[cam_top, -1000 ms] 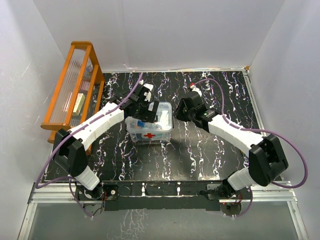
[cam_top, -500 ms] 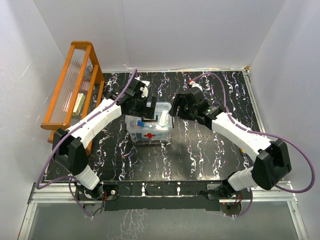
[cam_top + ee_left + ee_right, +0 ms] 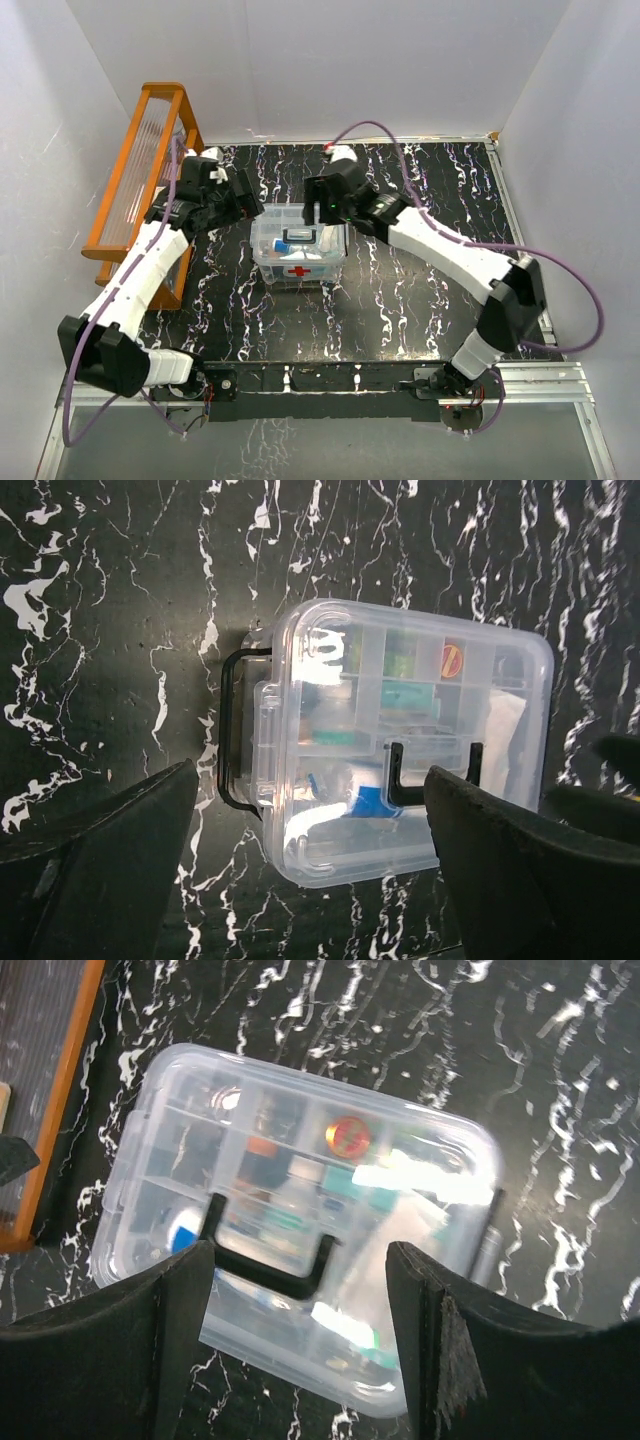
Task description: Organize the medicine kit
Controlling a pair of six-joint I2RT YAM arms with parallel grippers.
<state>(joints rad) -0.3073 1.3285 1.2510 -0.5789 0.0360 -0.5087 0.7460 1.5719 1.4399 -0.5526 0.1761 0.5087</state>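
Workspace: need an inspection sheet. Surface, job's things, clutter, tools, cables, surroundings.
Surface: black white-veined tabletop; no spills seen.
Job's things: medicine kit mid-table, red cross facing the arm bases; clear lid on, dark handle lying flat; small items show in the compartments underneath.
Clutter: orange slatted rack at the far-left edge, apart from the kit.
Grippers: left tool open, between the rack and the kit, holding nothing; right tool open over the handle, holding nothing.
Cables: purple cables loop off both arms, clear of the kit.
Surroundings: white walls on three sides.
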